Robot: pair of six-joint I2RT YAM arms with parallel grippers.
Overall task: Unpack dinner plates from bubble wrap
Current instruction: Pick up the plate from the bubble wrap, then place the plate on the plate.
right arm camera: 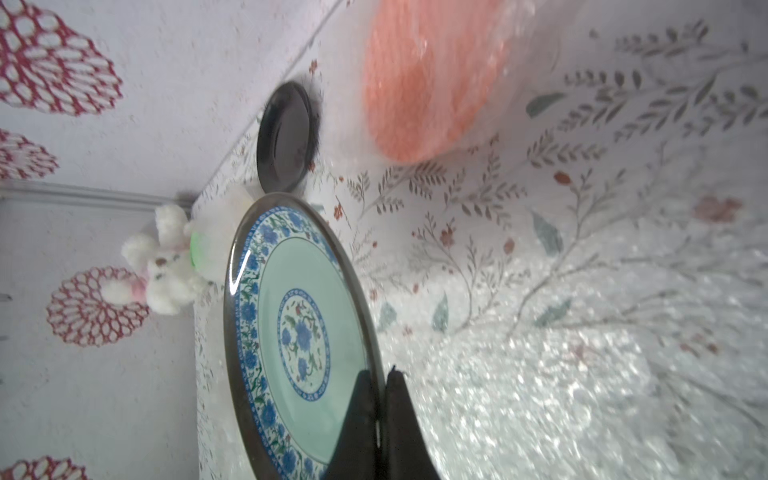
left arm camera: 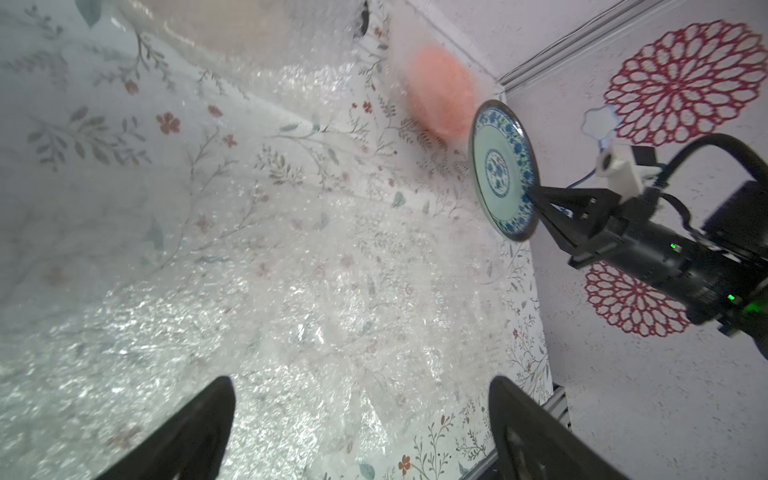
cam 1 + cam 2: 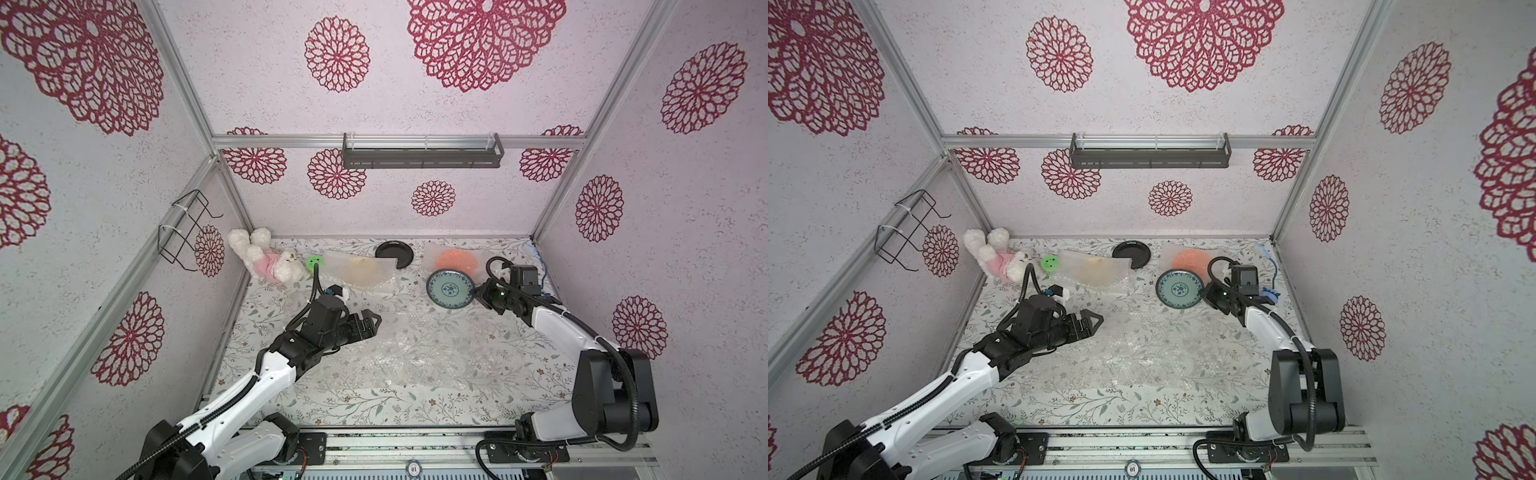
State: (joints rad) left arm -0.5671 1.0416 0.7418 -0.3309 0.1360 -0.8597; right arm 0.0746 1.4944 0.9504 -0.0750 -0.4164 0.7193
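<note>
My right gripper (image 3: 478, 291) (image 1: 380, 374) is shut on the rim of the blue-green patterned dinner plate (image 3: 451, 289) (image 3: 1180, 289) (image 1: 299, 332), held tilted above the table at the right. A loose flat sheet of bubble wrap (image 3: 415, 345) (image 2: 291, 311) covers the middle of the table. My left gripper (image 3: 377, 322) (image 2: 360, 382) hovers open over its left part, holding nothing. The orange plate (image 3: 457, 261) (image 1: 432, 75) lies wrapped at the back right. A cream plate (image 3: 361, 270) lies under wrap at the back middle. The black plate (image 3: 392, 251) (image 1: 286, 133) sits bare behind it.
A white plush toy (image 3: 266, 259) and a small green disc (image 3: 314, 262) lie at the back left corner. A wire basket (image 3: 183, 230) hangs on the left wall and a dark shelf (image 3: 422, 153) on the back wall. Walls enclose three sides of the table.
</note>
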